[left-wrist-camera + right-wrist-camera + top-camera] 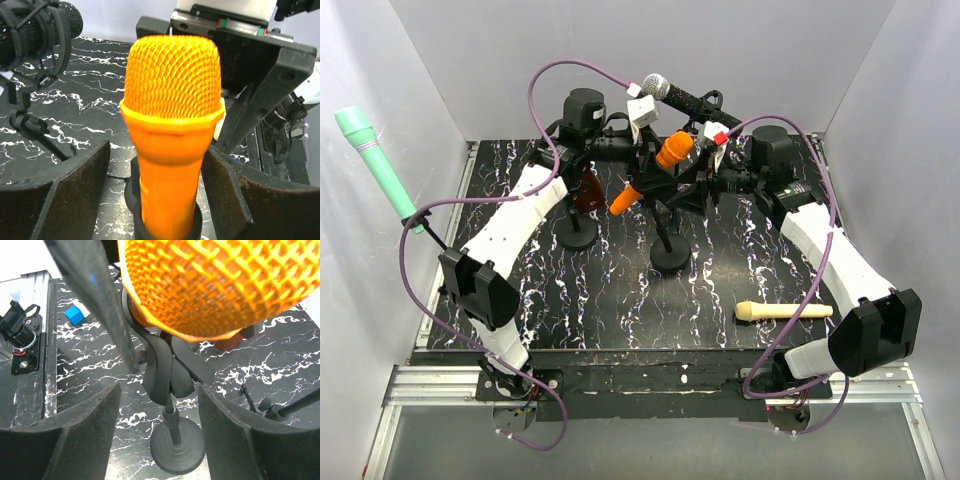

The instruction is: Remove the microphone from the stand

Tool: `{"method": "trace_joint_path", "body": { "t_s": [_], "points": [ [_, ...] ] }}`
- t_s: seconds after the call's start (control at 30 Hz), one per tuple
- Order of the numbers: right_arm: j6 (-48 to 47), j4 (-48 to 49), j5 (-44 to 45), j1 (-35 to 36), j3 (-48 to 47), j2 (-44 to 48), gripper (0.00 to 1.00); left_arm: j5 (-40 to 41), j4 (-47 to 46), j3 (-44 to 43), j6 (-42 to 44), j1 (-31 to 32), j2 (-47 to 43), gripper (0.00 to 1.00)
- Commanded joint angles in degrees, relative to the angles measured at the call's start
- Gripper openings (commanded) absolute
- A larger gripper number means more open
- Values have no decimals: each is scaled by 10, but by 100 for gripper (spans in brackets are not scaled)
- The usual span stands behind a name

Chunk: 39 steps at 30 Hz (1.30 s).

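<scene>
The orange microphone, mesh head over smooth plastic, sits clipped in the black stand on the marbled surface, its tail cut off. The left tool straddles it, fingers apart. The right tool is spread below the blurred head.

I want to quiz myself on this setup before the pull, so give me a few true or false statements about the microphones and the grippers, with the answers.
1. The orange microphone sits in the clip of the stand. True.
2. The left gripper is shut on the orange microphone. False: its fingers stand open on either side, with gaps.
3. A beige microphone lies flat on the table. True.
4. The teal microphone lies beside the beige one. False: it is at the far left, by the side wall.
</scene>
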<state>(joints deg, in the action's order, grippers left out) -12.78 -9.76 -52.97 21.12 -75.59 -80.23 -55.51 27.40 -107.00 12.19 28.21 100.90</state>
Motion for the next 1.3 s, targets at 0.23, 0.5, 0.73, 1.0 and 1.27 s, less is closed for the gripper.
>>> {"method": "trace_joint_path", "body": {
  "t_s": [0.23,0.5,0.73,1.0,1.27],
  "points": [
    [32,46,21,4,15,24,63,80,-52,-65,-37,48,20,70],
    [28,40,16,3,24,35,68,74,-6,-101,-12,52,27,35],
    [-37,-1,-23,-2,19,55,91,-102,6,-123,-43,-10,30,10],
    [-20,39,-51,15,-14,2,91,-178,3,-117,-20,-24,27,0],
    [95,159,-19,39,-27,-33,92,-169,6,-104,-15,-24,13,0]
  ]
}}
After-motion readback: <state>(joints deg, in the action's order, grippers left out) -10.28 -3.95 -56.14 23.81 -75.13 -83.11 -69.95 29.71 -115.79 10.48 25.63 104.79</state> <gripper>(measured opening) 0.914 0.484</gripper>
